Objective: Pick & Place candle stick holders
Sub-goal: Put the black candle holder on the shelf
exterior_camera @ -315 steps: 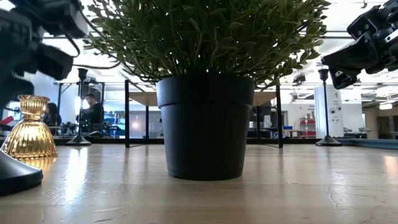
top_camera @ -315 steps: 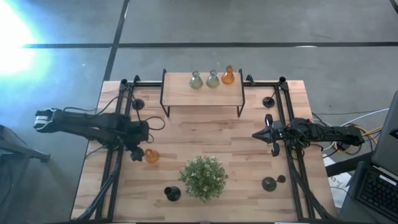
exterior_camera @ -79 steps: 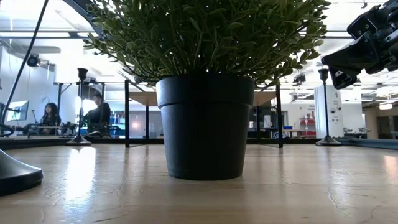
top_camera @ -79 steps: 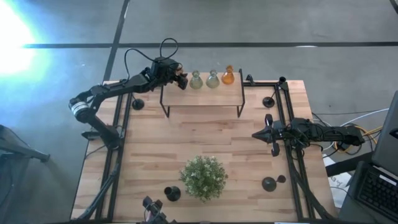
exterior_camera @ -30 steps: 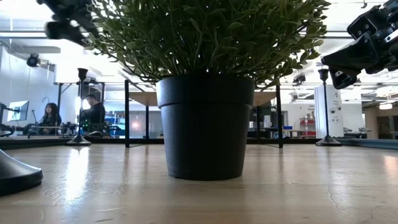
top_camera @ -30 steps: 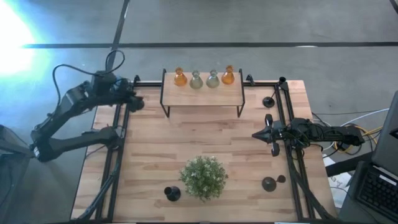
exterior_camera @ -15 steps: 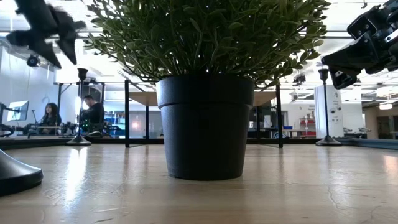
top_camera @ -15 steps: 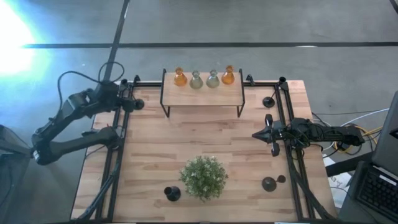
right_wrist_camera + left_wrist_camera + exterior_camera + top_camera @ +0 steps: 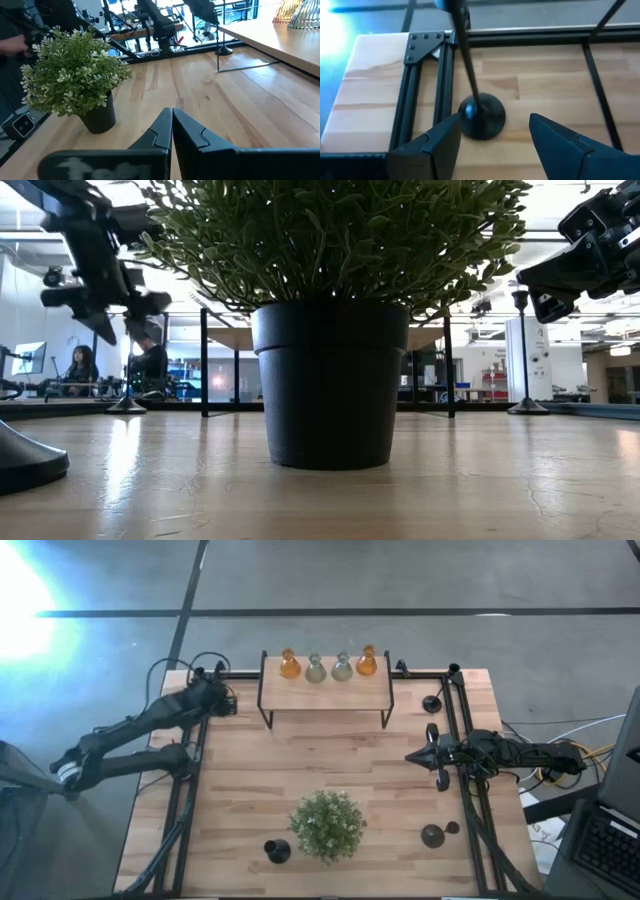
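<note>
Left gripper (image 9: 492, 137) part open, empty, hovering over candle holder (image 9: 481, 116) at far left table (image 9: 400, 755) corner, fingers either side of base. Right gripper (image 9: 171, 127) closed, empty, right side.

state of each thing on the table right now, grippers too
left gripper: open, over the back-left candle stick holder, which stands upright
right gripper: shut, empty, at the table's right side
four vases: upright in a row on the shelf
potted plant: upright
front-left candle stick holder: standing
</note>
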Robot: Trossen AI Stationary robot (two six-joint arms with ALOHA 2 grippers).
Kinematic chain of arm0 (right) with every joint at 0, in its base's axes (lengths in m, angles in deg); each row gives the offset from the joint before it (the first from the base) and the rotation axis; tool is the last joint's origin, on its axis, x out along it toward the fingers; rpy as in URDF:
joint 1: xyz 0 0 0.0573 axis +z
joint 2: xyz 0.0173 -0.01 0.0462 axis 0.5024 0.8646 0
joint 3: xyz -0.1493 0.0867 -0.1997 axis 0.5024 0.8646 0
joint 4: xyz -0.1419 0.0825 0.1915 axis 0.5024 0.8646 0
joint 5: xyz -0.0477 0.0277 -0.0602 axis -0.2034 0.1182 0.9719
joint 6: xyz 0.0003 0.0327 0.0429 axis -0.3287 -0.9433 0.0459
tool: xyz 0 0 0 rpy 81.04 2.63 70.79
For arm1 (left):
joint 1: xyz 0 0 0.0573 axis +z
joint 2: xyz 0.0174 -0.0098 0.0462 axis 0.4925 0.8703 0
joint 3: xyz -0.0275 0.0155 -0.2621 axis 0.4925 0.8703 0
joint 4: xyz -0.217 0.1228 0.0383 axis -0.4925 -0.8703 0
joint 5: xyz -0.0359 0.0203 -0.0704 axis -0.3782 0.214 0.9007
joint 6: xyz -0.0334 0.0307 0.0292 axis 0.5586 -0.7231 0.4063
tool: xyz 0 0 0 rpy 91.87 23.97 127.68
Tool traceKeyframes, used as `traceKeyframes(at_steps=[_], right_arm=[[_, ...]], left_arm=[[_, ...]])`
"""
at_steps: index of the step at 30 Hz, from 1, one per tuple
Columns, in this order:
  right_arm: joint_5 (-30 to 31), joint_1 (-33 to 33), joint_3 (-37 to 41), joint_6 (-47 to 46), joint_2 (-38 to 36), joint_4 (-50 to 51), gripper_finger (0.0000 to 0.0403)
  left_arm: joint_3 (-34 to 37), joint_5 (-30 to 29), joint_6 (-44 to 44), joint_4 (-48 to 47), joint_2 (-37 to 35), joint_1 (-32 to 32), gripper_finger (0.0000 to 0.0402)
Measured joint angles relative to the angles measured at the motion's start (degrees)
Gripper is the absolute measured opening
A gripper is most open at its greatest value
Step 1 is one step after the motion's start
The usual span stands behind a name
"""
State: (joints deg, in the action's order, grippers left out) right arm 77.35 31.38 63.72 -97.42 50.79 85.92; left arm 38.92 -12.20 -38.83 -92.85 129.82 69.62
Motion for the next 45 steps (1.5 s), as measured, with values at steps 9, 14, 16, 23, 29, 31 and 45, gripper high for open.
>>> traceKeyframes(at_steps=[9, 14, 16, 23, 29, 31, 45], right_arm=[[0.0, 0.0, 0.0, 0.0, 0.0, 0.0, 0.0008], [0.0, 0.0, 0.0, 0.0, 0.0, 0.0, 0.0008], [0.0, 0.0, 0.0, 0.0, 0.0, 0.0, 0.0008], [0.0, 0.0, 0.0, 0.0, 0.0, 0.0, 0.0008], [0.0, 0.0, 0.0, 0.0, 0.0, 0.0, 0.0008], [0.0, 0.0, 0.0, 0.0, 0.0, 0.0, 0.0008], [0.0, 0.0, 0.0, 0.0, 0.0, 0.0, 0.0008]], left_arm=[[4.0, -6.9, -0.9, 10.4, 2.9, 0.1, 0.0238], [6.1, -10.9, -1.2, 15.9, 4.6, 0.1, 0.0238], [7.1, -12.4, -2.3, 18.8, 5.0, 0.2, 0.0234], [9.8, -13.9, -4.2, 27.1, 5.3, 1.1, 0.0156], [9.8, -12.2, -7.4, 27.2, 4.3, 1.2, 0.0022], [9.0, -10.9, -9.5, 27.1, 3.4, 1.2, 0.0018], [-21.5, -2.6, -27.7, 12.8, -1.8, 1.2, 0.0018]])
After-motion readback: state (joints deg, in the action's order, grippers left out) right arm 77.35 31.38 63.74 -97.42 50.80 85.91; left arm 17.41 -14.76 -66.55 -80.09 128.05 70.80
